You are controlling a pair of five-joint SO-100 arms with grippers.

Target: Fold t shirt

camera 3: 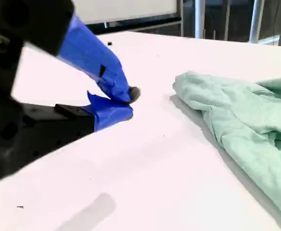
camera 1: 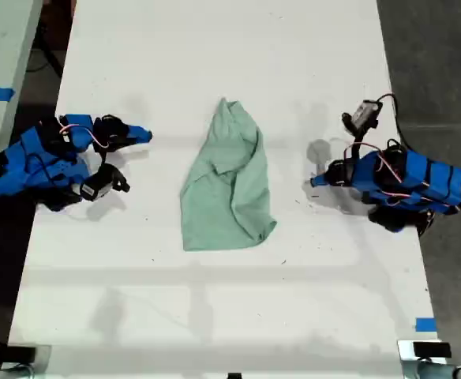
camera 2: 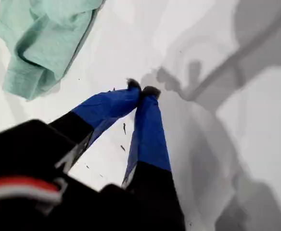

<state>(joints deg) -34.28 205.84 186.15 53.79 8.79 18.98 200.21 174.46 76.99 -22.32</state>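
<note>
Fold not yet begun, judging by the t shirt (camera 1: 226, 181) lying as a crumpled, elongated bundle at mid-frame in the exterior view, narrow end toward the top, wide end toward the bottom, flat on the white counter (camera 1: 215, 316). Risks, from the exterior view's left: with my second claw (camera 1: 146, 135) clenched on nothing, coming in at the narrow end without opening first would likely just shove the cloth along instead of pinching it. At the centre, layers overlapped and creased, so a pinch could catch 2 layers where 1 is wanted, or only a ridge, and drag the bundle into a worse heap. At the exterior view's right, my first claw (camera 1: 316, 181) likewise shut tip to tip with nothing between; the same pushing risk at the wide hem corner, and uneven pulls from the 2 sides could twist the garment. Poses: second arm folded low at the left edge of the exterior view, claw (camera 3: 130, 98) pointing toward the cloth (camera 3: 236, 120), close above the counter, near the narrow end but apart from it. First arm folded low at the right edge, claw (camera 2: 143, 89) pointing toward the centre, tips near the surface, hem corner (camera 2: 39, 43) ahead and off to 1 side, not touching.
</note>
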